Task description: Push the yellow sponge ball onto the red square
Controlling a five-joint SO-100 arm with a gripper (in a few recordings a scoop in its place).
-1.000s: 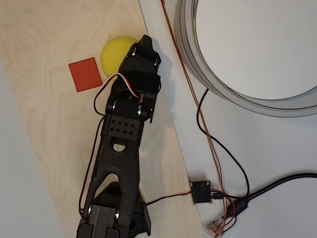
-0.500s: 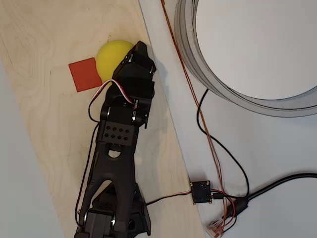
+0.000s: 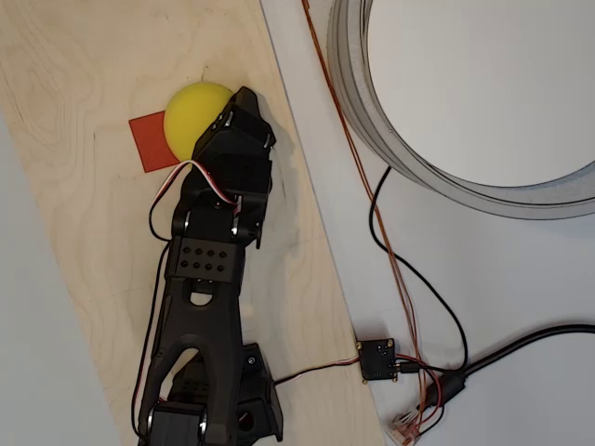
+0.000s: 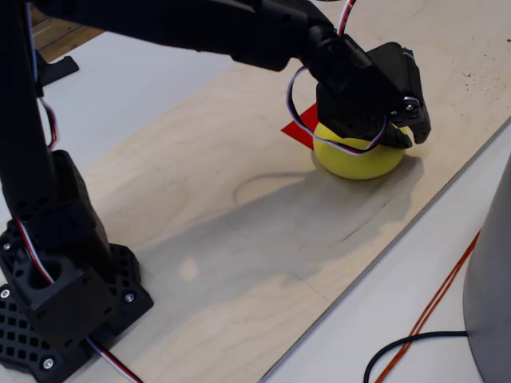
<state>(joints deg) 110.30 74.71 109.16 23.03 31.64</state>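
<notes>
The yellow sponge ball (image 3: pixel 191 111) rests on the plywood board (image 3: pixel 84 242) and covers the upper right part of the red square (image 3: pixel 149 147). My black gripper (image 3: pixel 240 102) leans against the ball's right side, and its jaws look closed with nothing between them. In the fixed view the gripper (image 4: pixel 409 126) hangs over the top and right of the yellow sponge ball (image 4: pixel 355 162). A large part of the red square (image 4: pixel 300 128) shows there, behind the ball on its left.
A large grey round rim (image 3: pixel 372 121) lies off the board at the upper right. An orange wire (image 3: pixel 358 177), black cables and a small circuit board (image 3: pixel 378 360) lie on the white table right of the board. The arm's base (image 4: pixel 56 295) stands at the board's near end.
The gripper has swept left and the ball has rolled left with it, from beside the red square to overlapping its right part.
</notes>
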